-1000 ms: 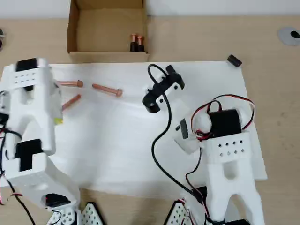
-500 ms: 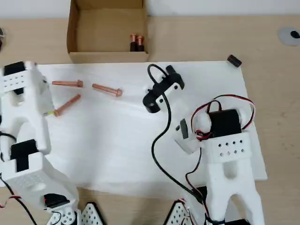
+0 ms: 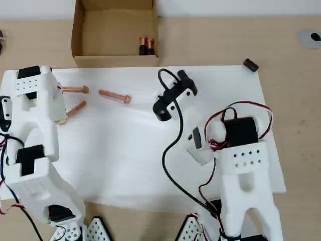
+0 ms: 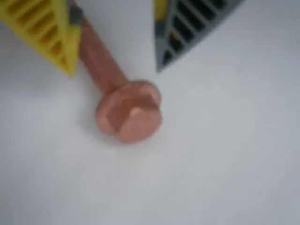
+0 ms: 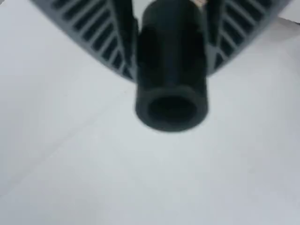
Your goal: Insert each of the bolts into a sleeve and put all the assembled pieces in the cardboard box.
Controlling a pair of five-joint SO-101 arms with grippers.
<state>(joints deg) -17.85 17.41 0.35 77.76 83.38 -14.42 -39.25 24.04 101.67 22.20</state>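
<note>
High view first: you see the cardboard box (image 3: 77,35) at the far edge of the table (image 3: 291,100), with two assembled pieces (image 3: 146,46) side by side in its near corner. On the white sheet (image 3: 115,160), just in front of the box, lie three bolts. These are the far bolt (image 3: 75,89), the middle bolt (image 3: 115,96) just beside it, and the near bolt (image 3: 76,107), whose shaft runs under your left arm (image 3: 35,105). A loose sleeve (image 3: 250,65) lies at the sheet's far corner on the other side, well apart from the bolts. Your right gripper (image 3: 168,103) hangs over the middle of the sheet, near the middle bolt but apart from it.

Left wrist view: your left gripper (image 4: 115,68) is released. Its yellow finger (image 4: 42,28) and dark finger (image 4: 187,23) straddle the near bolt's shaft. The yellow one looks to touch the shaft, and the dark one stands apart. The bolt's head rests on the sheet.

Right wrist view: your right gripper is clenched on a black sleeve (image 5: 171,93), its bore facing the camera and the sheet behind it.
</note>
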